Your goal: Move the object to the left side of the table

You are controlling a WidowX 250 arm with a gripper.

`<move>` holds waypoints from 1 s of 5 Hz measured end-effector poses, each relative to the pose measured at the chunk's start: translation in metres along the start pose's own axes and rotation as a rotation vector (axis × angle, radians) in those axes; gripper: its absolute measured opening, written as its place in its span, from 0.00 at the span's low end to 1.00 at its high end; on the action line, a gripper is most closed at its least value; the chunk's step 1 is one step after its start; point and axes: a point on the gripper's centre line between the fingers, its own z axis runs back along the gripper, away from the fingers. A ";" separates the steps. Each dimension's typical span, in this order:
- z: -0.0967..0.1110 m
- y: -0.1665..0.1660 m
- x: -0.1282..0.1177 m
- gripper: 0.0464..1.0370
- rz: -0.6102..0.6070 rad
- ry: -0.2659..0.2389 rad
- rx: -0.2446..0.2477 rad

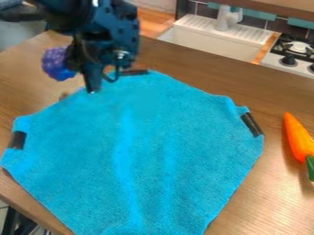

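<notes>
The gripper [92, 83] hangs over the cloth's [144, 151] far edge; I cannot tell whether it is wide, narrow or holding the purple thing [58, 63] just beside it, at view left. Well to its right, the carrot [298, 137] lies on the table [257, 209].

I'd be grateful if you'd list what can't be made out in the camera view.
- Purple object: right side hidden by the dark arm; whether the claw holds it is unclear.
- Carrot: green end cut off by the right edge.
- Blue cloth: nearest part cut off by the bottom edge.
</notes>
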 end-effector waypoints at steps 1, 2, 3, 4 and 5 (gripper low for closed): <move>-0.012 0.005 -0.013 0.05 0.035 0.035 -0.009; -0.025 0.003 -0.020 0.05 0.038 0.069 -0.011; -0.040 0.002 -0.029 0.05 0.042 0.114 -0.009; -0.049 0.001 -0.035 0.05 0.040 0.145 -0.009; -0.058 0.005 -0.039 0.09 0.063 0.179 -0.016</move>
